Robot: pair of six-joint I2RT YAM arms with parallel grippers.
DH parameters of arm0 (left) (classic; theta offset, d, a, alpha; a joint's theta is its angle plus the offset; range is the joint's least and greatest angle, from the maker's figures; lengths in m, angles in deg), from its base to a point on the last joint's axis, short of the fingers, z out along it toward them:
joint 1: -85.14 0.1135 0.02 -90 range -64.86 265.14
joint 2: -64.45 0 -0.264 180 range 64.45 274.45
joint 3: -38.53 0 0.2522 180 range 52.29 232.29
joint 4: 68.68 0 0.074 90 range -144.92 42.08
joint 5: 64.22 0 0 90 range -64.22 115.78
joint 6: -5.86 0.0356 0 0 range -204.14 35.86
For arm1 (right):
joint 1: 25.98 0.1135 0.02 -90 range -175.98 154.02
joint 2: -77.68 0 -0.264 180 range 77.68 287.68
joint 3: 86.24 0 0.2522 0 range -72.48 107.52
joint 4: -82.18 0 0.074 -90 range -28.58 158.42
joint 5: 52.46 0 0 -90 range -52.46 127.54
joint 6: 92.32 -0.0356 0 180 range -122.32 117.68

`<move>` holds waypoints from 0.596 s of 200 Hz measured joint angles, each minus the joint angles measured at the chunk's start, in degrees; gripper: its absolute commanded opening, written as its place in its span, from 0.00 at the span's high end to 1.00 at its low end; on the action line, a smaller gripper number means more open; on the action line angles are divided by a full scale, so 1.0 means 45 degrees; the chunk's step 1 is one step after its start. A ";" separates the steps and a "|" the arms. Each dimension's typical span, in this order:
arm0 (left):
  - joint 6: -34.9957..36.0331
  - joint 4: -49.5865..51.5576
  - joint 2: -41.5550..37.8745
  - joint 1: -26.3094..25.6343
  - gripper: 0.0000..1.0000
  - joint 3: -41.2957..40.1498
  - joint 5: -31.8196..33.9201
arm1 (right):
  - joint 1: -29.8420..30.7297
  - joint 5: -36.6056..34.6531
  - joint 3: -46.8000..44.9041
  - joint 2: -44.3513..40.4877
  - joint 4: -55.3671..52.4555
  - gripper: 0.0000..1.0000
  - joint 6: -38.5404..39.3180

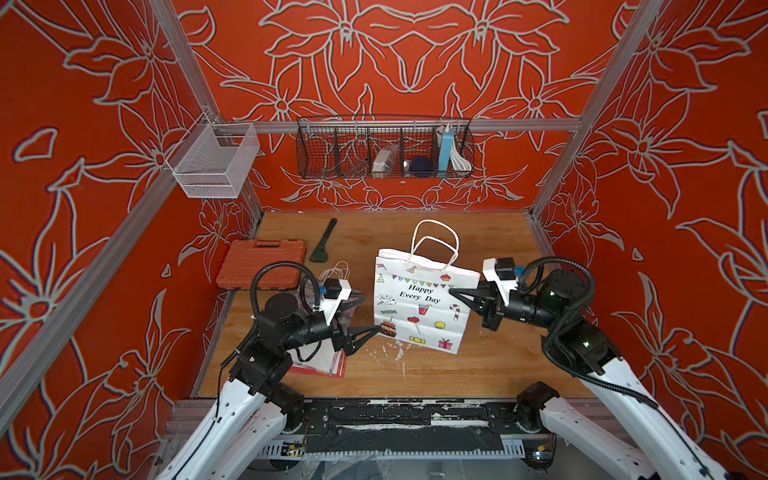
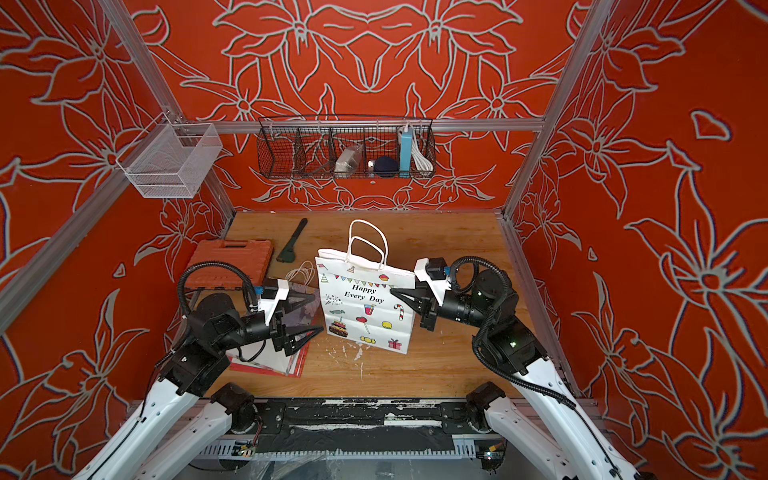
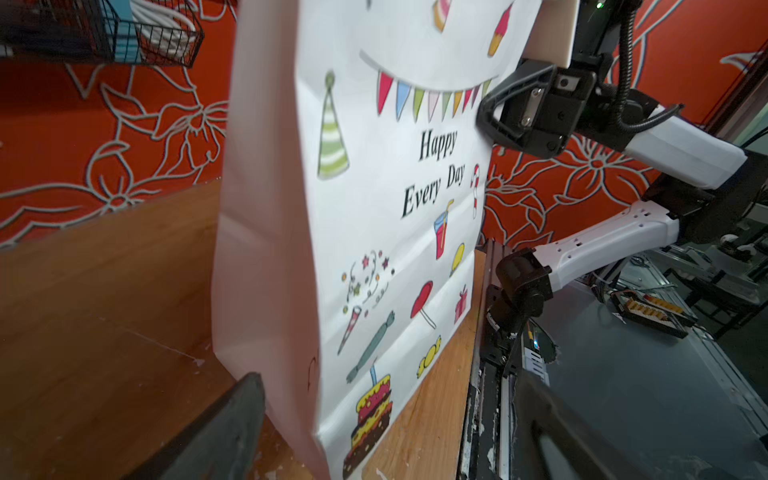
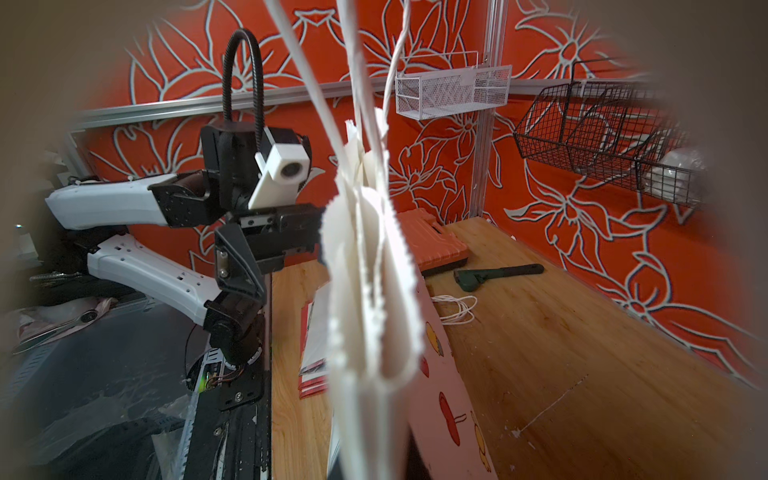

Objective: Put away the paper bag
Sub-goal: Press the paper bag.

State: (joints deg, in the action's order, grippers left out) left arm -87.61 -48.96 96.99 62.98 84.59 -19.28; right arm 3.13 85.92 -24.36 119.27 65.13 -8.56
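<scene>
Closest to the camera in both top views, a black rail [image 1: 395, 415] is seen along the front edge of the wooden table [image 1: 498, 365], with the two arms mounted at its ends. The paper bag [image 1: 422, 309] is held upright in the air above the middle of the table. Its printed face is turned toward the rail and its cord handles are raised above the top.

The right gripper [image 1: 454, 291] is closed tight on the bag's side edge just below the top. In the right wrist view the pinched, serrated edge is seen very close and blurred.

The left gripper [image 1: 372, 311] is spread wide at the bag's opposite lower corner, and nothing is gripped by it. In the left wrist view that corner is framed between the two fingers [image 3: 224, 432]; whether it is touched cannot be told.

A flat stack [image 1: 320, 359] of white and red sheets, with white cord loops at its far end, is laid beneath the left arm. An orange tool case [image 1: 262, 266] and a dark green tool [image 1: 323, 243] are placed behind it, toward the back wall. A black wire basket [image 1: 384, 149] is hung on the back wall, and a white mesh basket [image 1: 212, 162] is hung at the left corner.
</scene>
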 measured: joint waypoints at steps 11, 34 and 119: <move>-0.0199 -0.0121 -0.0024 -0.0005 0.12 -0.0457 -0.0287 | -0.0029 0.0189 0.0010 0.0165 0.0471 1.00 -0.0204; -0.0316 -0.0301 0.0097 -0.0005 0.19 -0.0884 -0.0748 | -0.0049 0.0952 0.0010 0.0597 0.1467 1.00 -0.0782; -0.0481 -0.2322 0.0471 -0.0189 0.45 -0.0942 -0.3303 | -0.0073 0.2875 0.0010 0.1535 0.4260 1.00 -0.2735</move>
State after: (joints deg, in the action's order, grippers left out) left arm -89.77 -59.41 99.11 62.13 80.35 -34.14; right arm 2.80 98.86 -24.31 126.17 84.30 -20.87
